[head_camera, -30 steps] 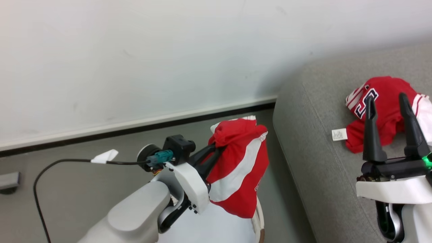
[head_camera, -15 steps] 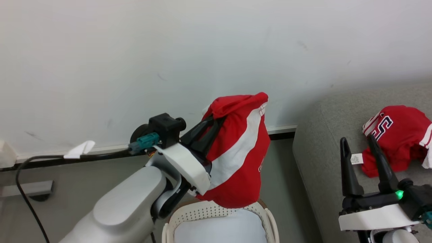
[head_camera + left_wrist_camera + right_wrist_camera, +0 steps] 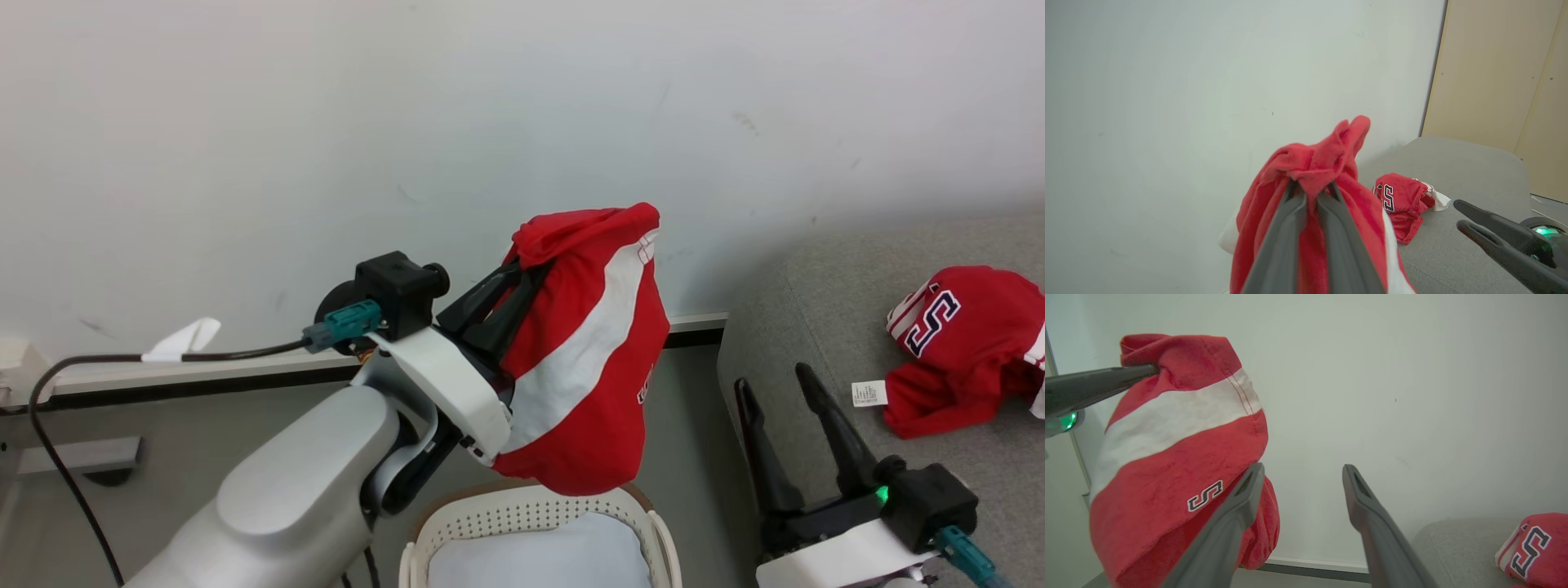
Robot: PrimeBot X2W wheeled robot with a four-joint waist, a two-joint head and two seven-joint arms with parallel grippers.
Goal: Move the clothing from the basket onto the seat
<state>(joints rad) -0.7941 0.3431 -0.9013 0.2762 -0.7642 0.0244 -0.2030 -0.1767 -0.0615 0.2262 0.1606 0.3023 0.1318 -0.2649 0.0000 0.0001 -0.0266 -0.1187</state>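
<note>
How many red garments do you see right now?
2. The lifted garment hangs from the shut left tool above the basket; the other garment lies on the grey seat. Part of the basket is out of frame, so more may be hidden.

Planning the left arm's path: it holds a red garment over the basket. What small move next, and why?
Probably hold the left gripper nearly still, jaws shut, so the right gripper can take the garment for the sofa: the held garment hangs above the basket, and the sofa, with another garment on it, lies to the robot's right.
</note>
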